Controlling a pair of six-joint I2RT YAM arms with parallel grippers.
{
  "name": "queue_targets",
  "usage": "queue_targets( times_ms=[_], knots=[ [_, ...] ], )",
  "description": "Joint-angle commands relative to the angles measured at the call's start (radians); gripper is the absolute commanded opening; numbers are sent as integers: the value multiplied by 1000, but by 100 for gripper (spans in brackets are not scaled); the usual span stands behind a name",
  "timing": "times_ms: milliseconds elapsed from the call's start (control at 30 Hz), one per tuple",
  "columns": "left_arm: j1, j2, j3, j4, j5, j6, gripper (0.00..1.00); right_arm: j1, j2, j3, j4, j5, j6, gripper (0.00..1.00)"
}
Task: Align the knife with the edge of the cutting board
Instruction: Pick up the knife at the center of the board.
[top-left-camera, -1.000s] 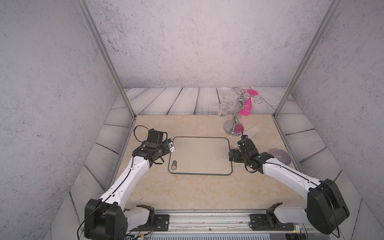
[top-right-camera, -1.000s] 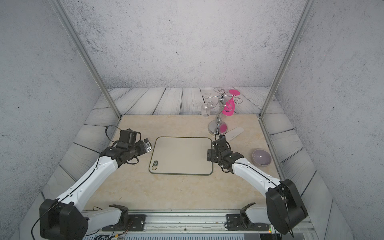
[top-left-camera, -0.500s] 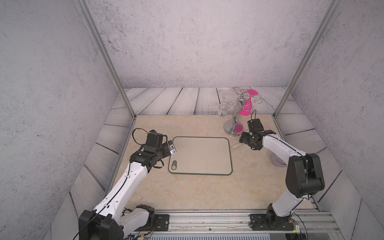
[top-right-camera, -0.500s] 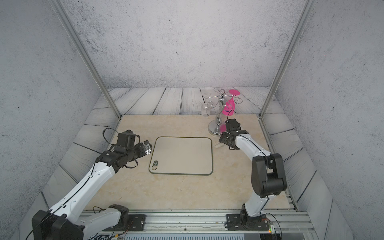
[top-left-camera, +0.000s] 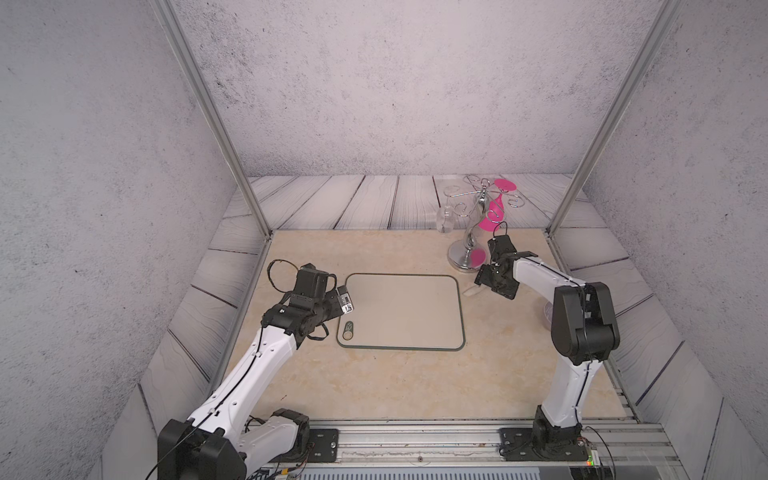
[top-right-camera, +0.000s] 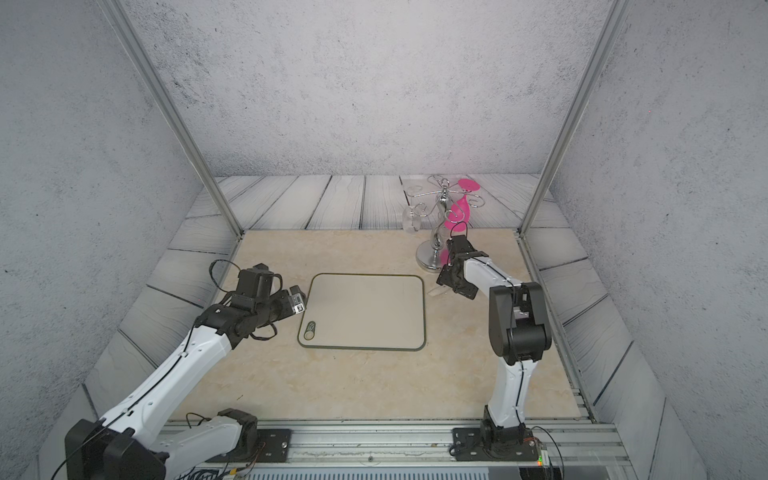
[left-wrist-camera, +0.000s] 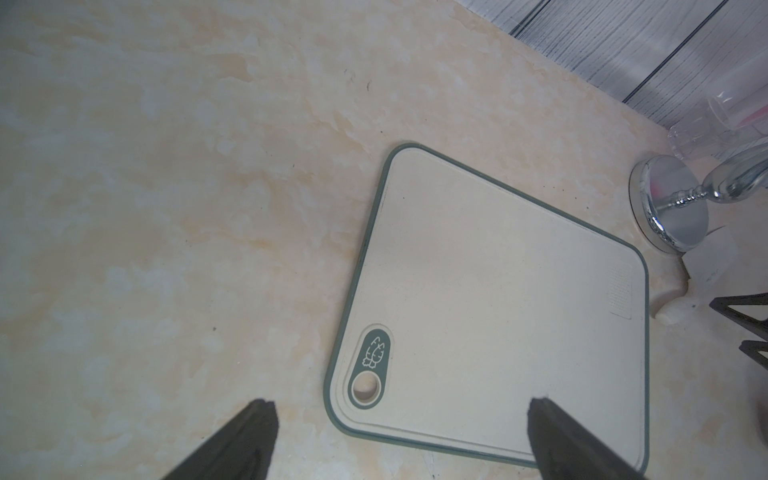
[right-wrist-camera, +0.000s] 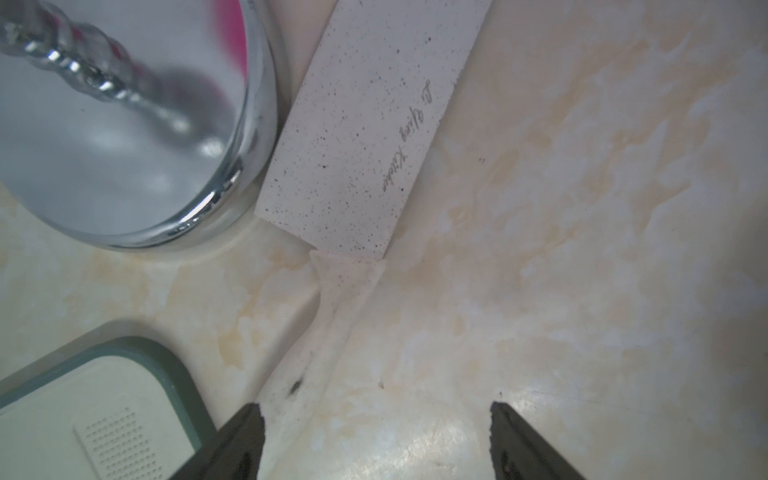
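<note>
See knife (right-wrist-camera: 357, 137) flat on table (top-left-camera: 374, 386) just off board's (top-left-camera: 403, 311) far-R corner, blade beside chrome stand (right-wrist-camera: 124, 145) base, handle by one finger of R gripper (right-wrist-camera: 376, 409), jaws wide apart, empty; L gripper (left-wrist-camera: 401, 404) likewise spread at board's L edge.

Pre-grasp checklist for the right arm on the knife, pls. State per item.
1. Right gripper open: ok, jaws wide apart.
2. Knife handle centred between the jaws: not ok, it runs close by one finger.
3. Knife lying free on the table, nothing gripping it: ok.
4. Blade clear of the chrome stand base: cannot tell, they lie edge to edge in the right wrist view.
5. Knife parallel to a cutting board edge: not ok, it lies aslant off the far right corner.
6. Left gripper out of the way: ok, open at the board's opposite side.
</note>
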Motion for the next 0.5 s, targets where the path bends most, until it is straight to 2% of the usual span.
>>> queue_targets(
  times_ms=[0, 233, 467],
  knots=[
    [-4, 0, -7, 1, 2, 15, 100, 0, 41, 26, 2, -1, 22, 85],
    [-5, 7, -6, 0, 8, 17, 100, 0, 87, 62, -5, 6, 22, 85],
    [-5, 3, -8, 0, 7, 19, 100, -10, 77, 11, -2, 41, 18, 82]
  ],
)
